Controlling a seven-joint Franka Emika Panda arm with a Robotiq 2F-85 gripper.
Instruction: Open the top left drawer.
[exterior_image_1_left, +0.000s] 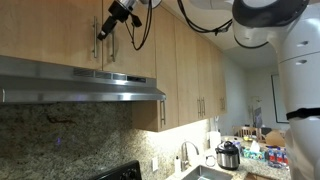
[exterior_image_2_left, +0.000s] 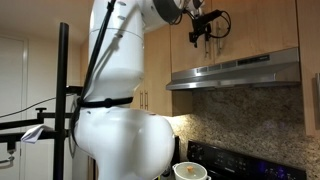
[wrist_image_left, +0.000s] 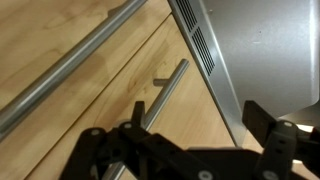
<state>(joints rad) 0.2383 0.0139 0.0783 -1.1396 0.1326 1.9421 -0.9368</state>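
Wrist view puts our gripper (wrist_image_left: 190, 150) right over the slim silver bar handle (wrist_image_left: 165, 95) of the top left drawer (wrist_image_left: 190, 115), jaws spread wide with one finger on each side of the bar and not yet touching it, as far as we can judge. That drawer is the short, flat light-wood door high on the wall, just above the range hood (exterior_image_1_left: 90, 85); in an exterior view we see the gripper (exterior_image_1_left: 104, 28) hanging in front of its right edge, near the handle.

What could go wrong from here: the bar is thin, round and polished, so if we close off-centre the pads may slide along it or slip off during the pull. A second, longer handle (wrist_image_left: 70, 65) lies close to the left, and a drift that way would catch the wrong door. The hood's metal edge (wrist_image_left: 240, 60) sits just beside our fingers, so a low approach could knock it.

The wood is smooth, pale and fine-grained. The hood is brushed steel with slotted vents. Below it, the backsplash (exterior_image_1_left: 60, 135) is speckled stone.
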